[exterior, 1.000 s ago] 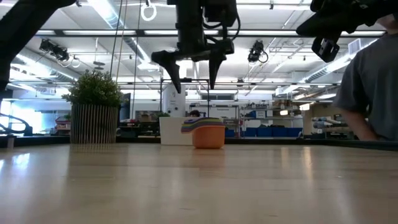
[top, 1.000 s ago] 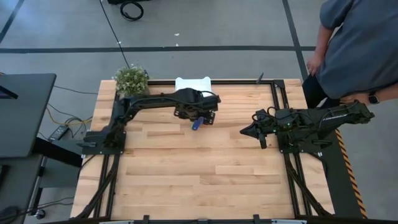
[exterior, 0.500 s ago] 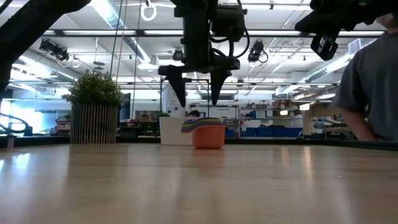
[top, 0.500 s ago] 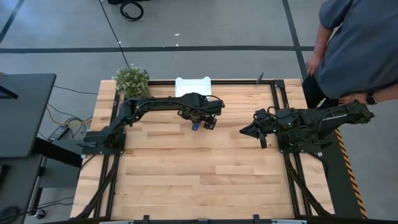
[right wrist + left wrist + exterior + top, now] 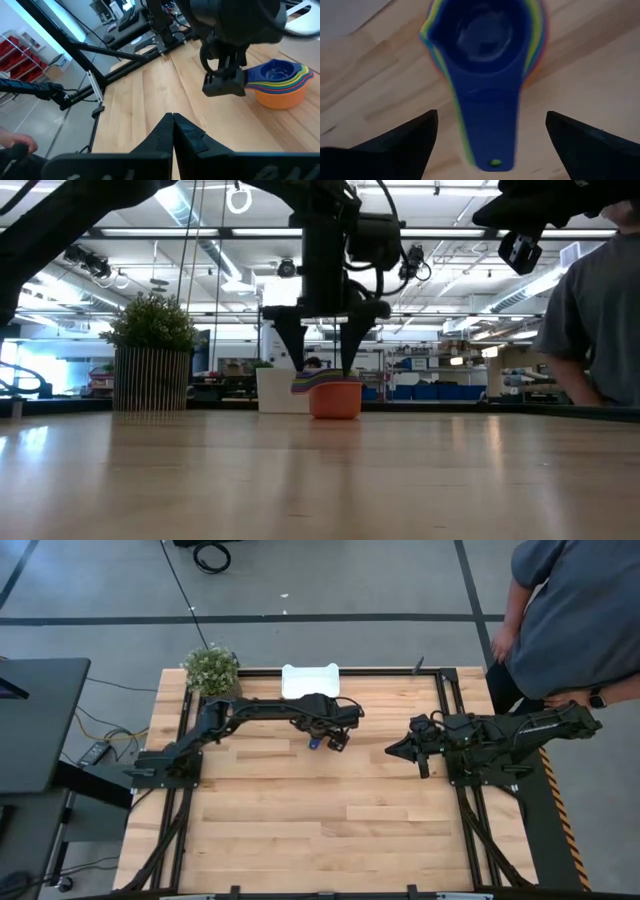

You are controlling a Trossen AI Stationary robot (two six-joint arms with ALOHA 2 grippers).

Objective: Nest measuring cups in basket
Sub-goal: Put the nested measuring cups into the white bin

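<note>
The left gripper (image 5: 321,356) has dropped over the last second — fingers spread wide, now straddling the nested measuring cups (image 5: 332,393) on the worktop (image 5: 320,810); the basket (image 5: 311,679) lies just beyond. Right gripper (image 5: 391,751), pressed together, waits well apart.

Rainbow stack on pale wood

Nested plastic measuring cups (image 5: 278,84): blue innermost, orange outermost (yellow, green, red rims between); white rectangular plastic basket (image 5: 310,679); light striped wooden table (image 5: 320,820).
</note>
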